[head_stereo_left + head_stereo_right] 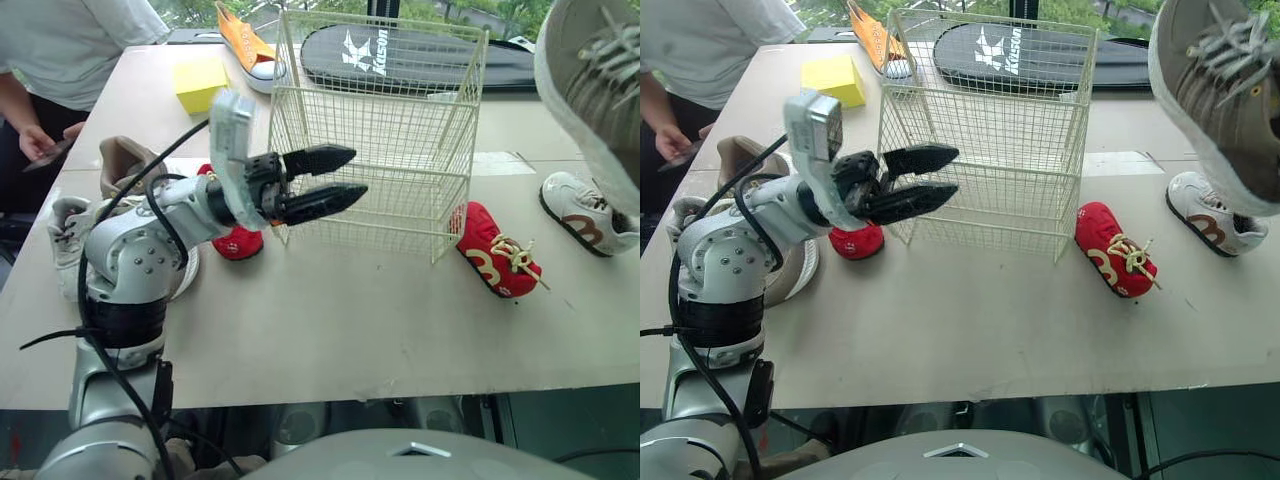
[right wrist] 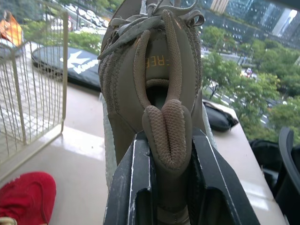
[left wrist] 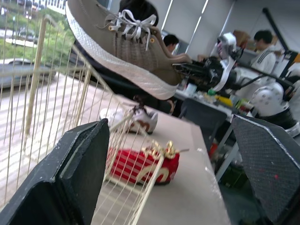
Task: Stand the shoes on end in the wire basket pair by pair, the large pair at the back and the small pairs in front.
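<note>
- Plainly, the basket (image 1: 440,180) stood empty on the table (image 1: 350,310), so no pair had been placed. The large brown shoe (image 1: 1215,100) hung high off to the basket's right, and the right gripper (image 2: 171,152) was clamped on its heel.
- That grip was on the soft heel collar alone, with the rest of the shoe stretching away from the fingers. I judged that the shoe could swing, twist or slip free on its way across.
- The shoe belonged at the back, so it had to pass over the rim. Carried too low, its sole could have caught the top wire and tipped or dragged the light basket.
- The left gripper (image 1: 358,172) hovered just beside the basket's front left corner, with its fingers spread apart and holding nothing. A careless sideways move there could have knocked the basket out of line.
- A red shoe (image 1: 497,262) lay near the basket's front right corner, and a small white shoe (image 1: 585,212) lay further right. A dropped brown shoe could have landed among them and scattered them.
- A second brown shoe (image 1: 120,160), another white shoe (image 1: 65,235) and another red shoe (image 1: 238,243) sat crowded around the left arm. A sweep of that arm might have pushed one towards the table edge.
</note>
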Available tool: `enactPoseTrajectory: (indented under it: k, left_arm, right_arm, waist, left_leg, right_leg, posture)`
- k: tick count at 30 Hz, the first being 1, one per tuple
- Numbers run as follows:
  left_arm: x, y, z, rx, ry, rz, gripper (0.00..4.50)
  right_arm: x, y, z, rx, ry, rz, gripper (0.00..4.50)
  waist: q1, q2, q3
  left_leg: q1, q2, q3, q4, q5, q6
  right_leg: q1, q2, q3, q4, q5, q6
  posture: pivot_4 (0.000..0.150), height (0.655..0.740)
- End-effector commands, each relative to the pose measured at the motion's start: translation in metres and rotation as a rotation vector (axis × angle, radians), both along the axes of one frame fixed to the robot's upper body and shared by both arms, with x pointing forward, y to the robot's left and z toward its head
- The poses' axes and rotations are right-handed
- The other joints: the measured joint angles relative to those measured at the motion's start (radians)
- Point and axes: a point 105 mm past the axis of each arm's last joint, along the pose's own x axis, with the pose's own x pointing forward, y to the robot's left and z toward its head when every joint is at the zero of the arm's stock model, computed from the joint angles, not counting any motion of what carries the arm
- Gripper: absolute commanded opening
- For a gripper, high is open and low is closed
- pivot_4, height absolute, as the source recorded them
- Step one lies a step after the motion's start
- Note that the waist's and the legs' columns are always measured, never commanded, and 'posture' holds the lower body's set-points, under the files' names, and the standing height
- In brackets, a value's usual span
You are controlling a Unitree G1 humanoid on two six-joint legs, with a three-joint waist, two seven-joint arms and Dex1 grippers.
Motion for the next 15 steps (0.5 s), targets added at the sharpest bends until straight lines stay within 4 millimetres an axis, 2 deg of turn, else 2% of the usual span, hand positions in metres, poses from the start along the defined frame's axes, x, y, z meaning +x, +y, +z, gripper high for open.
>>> enactPoseTrajectory:
  k: [1, 3, 5, 8, 11, 15]
  left_arm:
    - [0.002, 0.013, 0.033, -0.145, 0.017, 0.011, 4.50]
    - [0.005, 0.020, 0.044, -0.202, 0.032, 0.036, 4.50]
    - [0.007, 0.024, 0.051, -0.227, 0.050, 0.056, 4.50]
    - [0.019, 0.050, 0.064, -0.261, 0.111, 0.129, 4.50]
    - [0.025, 0.082, 0.071, -0.274, 0.158, 0.191, 4.50]
    - [0.023, 0.108, 0.078, -0.224, 0.171, 0.238, 4.50]
  right_arm:
    - [-0.008, 0.023, 0.057, -0.090, -0.200, 0.091, 0.01]
    - [-0.007, 0.037, 0.071, -0.128, -0.236, 0.166, 0.00]
    - [-0.005, 0.051, 0.076, -0.174, -0.222, 0.261, 0.00]
    - [-0.011, 0.082, 0.079, -0.348, -0.136, 0.534, 0.00]
    - [-0.018, 0.095, 0.083, -0.469, -0.069, 0.729, 0.00]
    - [-0.016, 0.108, 0.082, -0.584, -0.017, 0.897, 0.00]
  waist:
    - [-0.002, 0.000, 0.000]
    - [-0.006, 0.000, 0.000]
    - [-0.004, 0.000, 0.000]
    - [-0.002, 0.001, 0.001]
    - [-0.005, 0.002, 0.002]
    - [-0.004, 0.001, 0.004]
  left_leg:
    - [0.000, 0.000, 0.000, 0.000, 0.000, 0.000]
    - [0.001, 0.000, -0.001, 0.000, 0.000, 0.000]
    - [0.001, 0.000, -0.002, 0.000, 0.000, 0.000]
    - [0.000, 0.000, -0.003, 0.000, 0.000, 0.000]
    - [0.000, 0.000, -0.004, -0.001, 0.000, 0.000]
    - [0.000, 0.000, -0.005, -0.002, 0.000, 0.000]
  right_leg:
    - [0.000, 0.000, 0.000, 0.000, 0.000, 0.000]
    - [0.001, 0.000, 0.000, 0.001, 0.000, 0.000]
    - [0.001, 0.001, -0.001, 0.001, 0.000, 0.000]
    - [0.000, 0.000, -0.002, 0.001, 0.000, 0.000]
    - [0.000, 0.000, -0.003, 0.000, 0.000, 0.000]
    - [-0.001, 0.000, -0.004, -0.001, 0.000, 0.000]
  posture:
    - [0.150, 0.7400]
    - [0.150, 0.7400]
    - [0.150, 0.7400]
    - [0.150, 0.7400]
    - [0.150, 0.7400]
    - [0.150, 0.7400]
